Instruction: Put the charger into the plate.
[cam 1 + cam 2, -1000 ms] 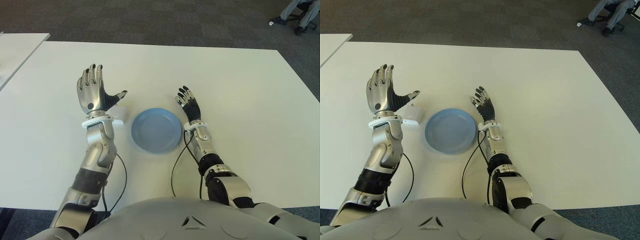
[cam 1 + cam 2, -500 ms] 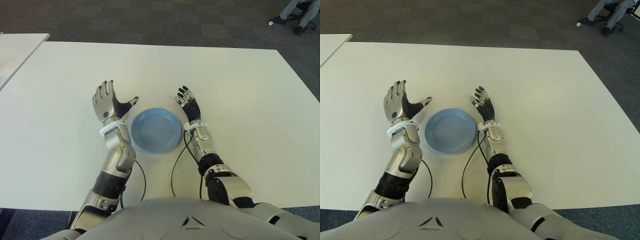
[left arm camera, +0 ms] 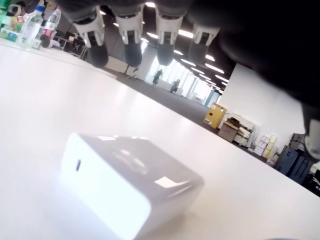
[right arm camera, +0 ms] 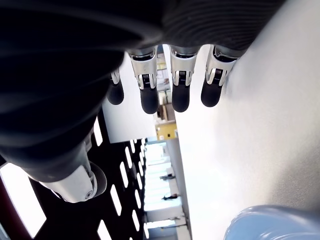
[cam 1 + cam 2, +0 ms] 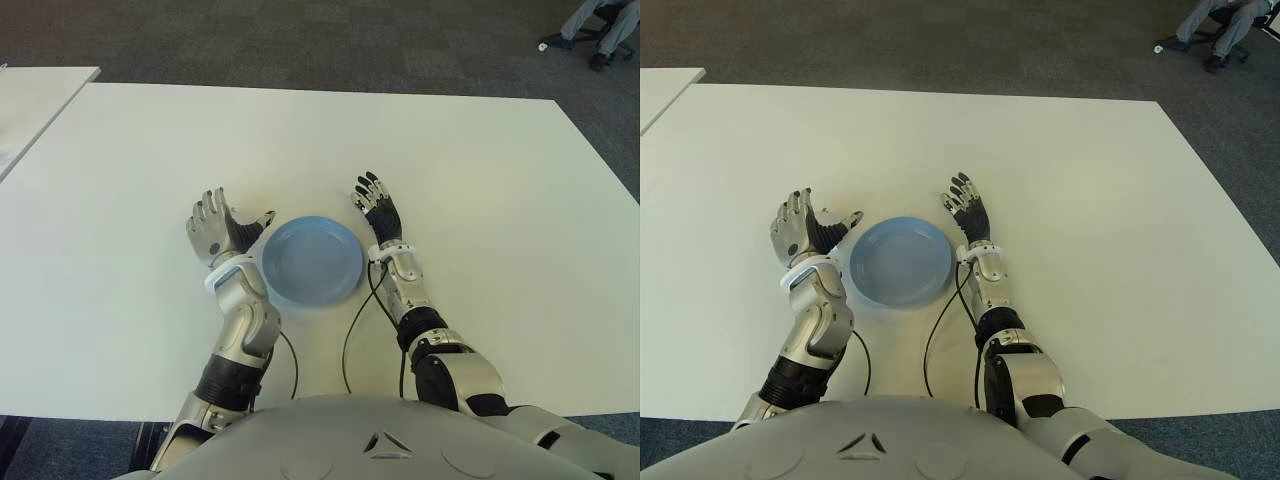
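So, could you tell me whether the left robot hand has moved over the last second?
Yes: the left robot hand came nearer and rightward, toward the plate.

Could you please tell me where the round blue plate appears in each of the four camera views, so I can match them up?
Left eye view: the round blue plate lies on the white table, between the left robot hand and the right robot hand.
Right eye view: same spot, between both hands.
Left wrist view: not clearly in it; a white rectangular charger fills the foreground.
Right wrist view: only its blue rim at one corner.
Shared landmark: the white table.
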